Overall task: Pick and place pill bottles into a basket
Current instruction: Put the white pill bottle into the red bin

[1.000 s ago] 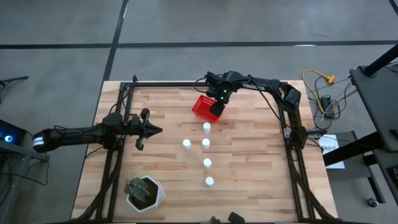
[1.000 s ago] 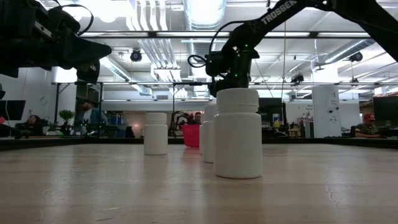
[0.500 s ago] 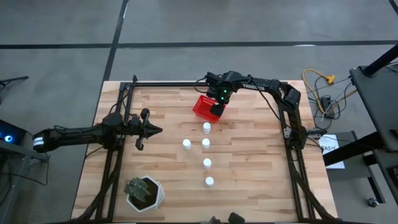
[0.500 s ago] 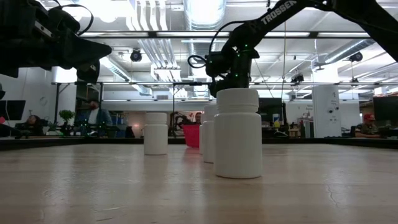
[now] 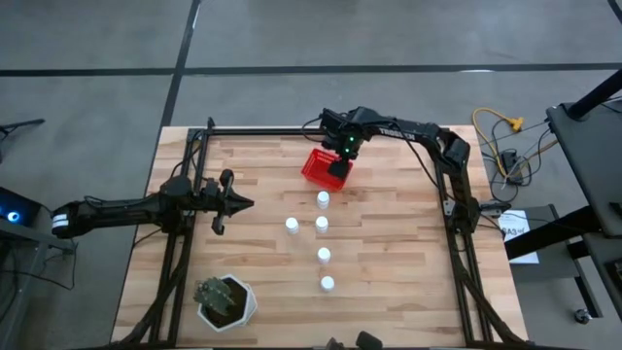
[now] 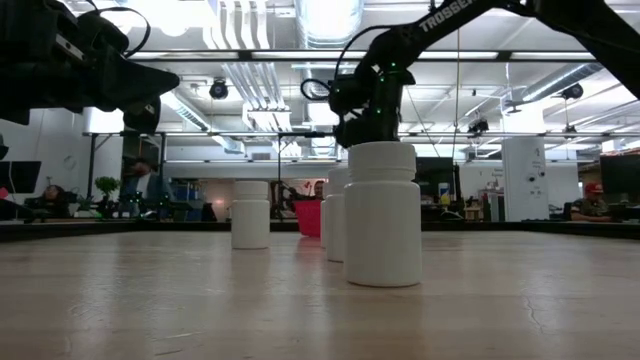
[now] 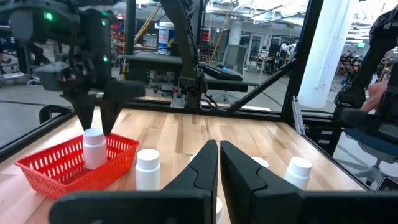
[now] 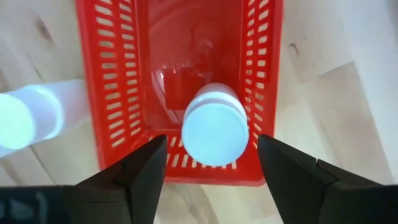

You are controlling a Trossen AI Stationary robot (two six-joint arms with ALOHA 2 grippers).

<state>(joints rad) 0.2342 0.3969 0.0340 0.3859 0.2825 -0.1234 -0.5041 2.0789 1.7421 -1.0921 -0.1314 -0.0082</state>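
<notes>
The red basket [image 5: 316, 167] sits on the table's far middle and stands on its base. One white pill bottle [image 8: 214, 127] stands upright inside it, also showing in the left wrist view [image 7: 94, 148]. My right gripper [image 8: 211, 140] hangs open just above that bottle, one finger on each side of the cap, not touching it. Several more pill bottles stand upright on the wood nearer the front, among them the nearest to the basket [image 5: 323, 199] and the frontmost [image 5: 328, 284]. My left gripper [image 5: 238, 204] is shut and empty at the table's left, above the wood.
A white pot with a green plant [image 5: 225, 299] stands at the near left corner. The black frame rails [image 5: 292, 131] run along the table's far edge and sides. Bare wood lies between my left gripper and the bottles.
My right gripper has gone up a little above the basket. The bottle in the basket and the bottles on the table stand as before.
</notes>
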